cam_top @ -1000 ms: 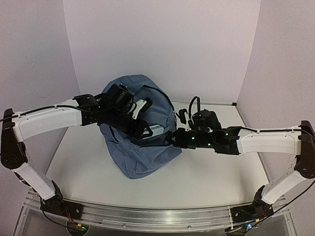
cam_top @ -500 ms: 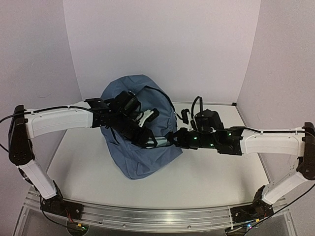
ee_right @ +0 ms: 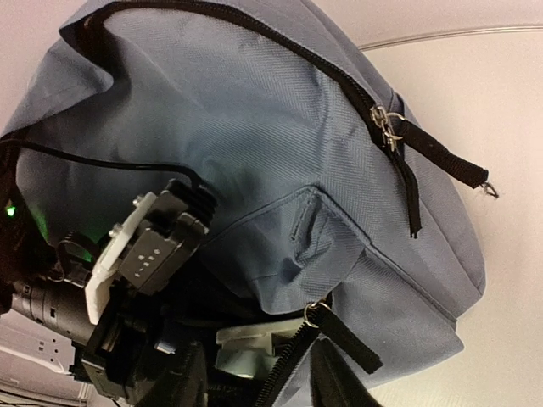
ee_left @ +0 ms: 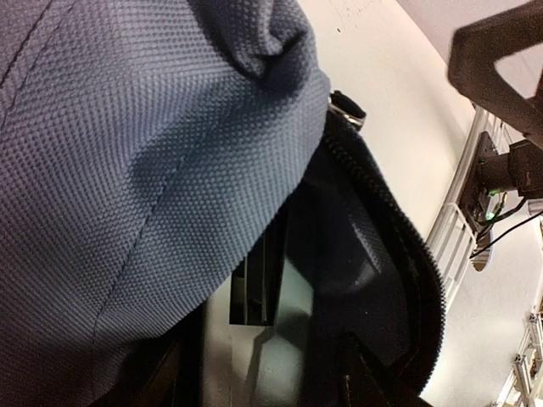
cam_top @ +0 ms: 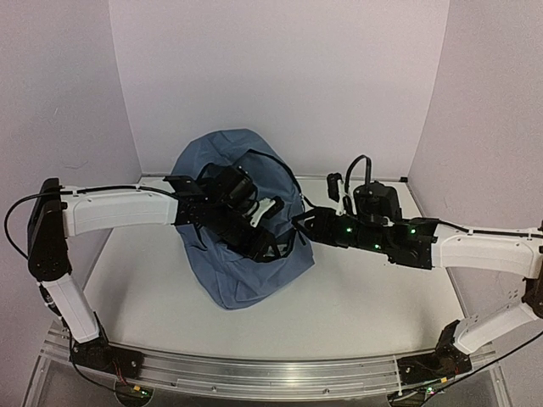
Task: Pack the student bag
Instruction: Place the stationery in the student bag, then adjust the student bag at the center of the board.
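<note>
The slate-blue student bag [cam_top: 222, 280] lies on the white table, its black-zipped front pocket gaping toward the right. My left gripper [cam_top: 270, 244] reaches into that pocket. In the left wrist view [ee_left: 271, 381] it is open around a pale grey object [ee_left: 293, 331] under the blue fabric [ee_left: 127, 153]. My right gripper [cam_top: 299, 222] is at the pocket's right edge. In the right wrist view [ee_right: 259, 373] its jaws stand apart astride the zipper edge [ee_right: 284, 373]. The pale object [ee_right: 250, 343] and the left wrist [ee_right: 144, 254] show inside the opening of the bag [ee_right: 280, 144].
The table [cam_top: 365, 297] is boxed in by white walls at the back and sides, with a metal rail [cam_top: 271, 373] along the front. The main compartment's zip pulls [ee_right: 389, 127] and a black strap [ee_right: 441, 161] hang on the bag's right side.
My left gripper has pushed down and right, deeper into the pocket with the pale object. My right gripper has lifted back and its arm has swung right.
</note>
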Robot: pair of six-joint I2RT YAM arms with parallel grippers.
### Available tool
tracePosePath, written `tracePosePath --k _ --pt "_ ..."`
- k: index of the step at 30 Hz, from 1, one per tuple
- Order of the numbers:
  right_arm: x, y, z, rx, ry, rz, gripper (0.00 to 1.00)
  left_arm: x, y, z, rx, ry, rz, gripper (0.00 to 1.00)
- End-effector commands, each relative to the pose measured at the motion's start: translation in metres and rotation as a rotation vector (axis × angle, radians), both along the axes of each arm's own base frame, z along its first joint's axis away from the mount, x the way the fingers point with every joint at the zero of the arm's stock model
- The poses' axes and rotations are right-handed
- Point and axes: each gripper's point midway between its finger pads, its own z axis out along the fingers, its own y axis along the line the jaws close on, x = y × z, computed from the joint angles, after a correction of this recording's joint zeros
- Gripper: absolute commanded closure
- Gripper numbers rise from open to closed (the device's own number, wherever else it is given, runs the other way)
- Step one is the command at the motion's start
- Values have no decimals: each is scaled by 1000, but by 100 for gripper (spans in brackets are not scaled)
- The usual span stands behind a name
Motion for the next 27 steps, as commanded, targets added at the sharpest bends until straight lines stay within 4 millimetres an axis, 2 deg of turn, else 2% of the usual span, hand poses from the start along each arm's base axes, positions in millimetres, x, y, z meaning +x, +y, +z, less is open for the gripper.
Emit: tracePosePath --k 1,6,10,14,19,22,27 --pt "4 -8 -1 -24 -43 -30 53 -4 2 54 -69 -75 18 35" --pt "-4 -4 -7 -38 -64 52 46 -9 11 87 -112 -103 34 19" --pt "-9 -3 -8 17 -76 141 38 -9 25 116 -117 -140 67 15" --pt "-15 1 -5 92 -100 251 34 1 46 157 -98 -238 142 11" --pt "-16 2 2 164 -147 352 33 23 84 186 32 -426 242 7" --pt "-7 -6 -3 164 -156 359 34 33 102 200 106 -511 278 6" --pt "-1 -8 -21 142 -146 400 41 40 124 227 148 -616 333 5"
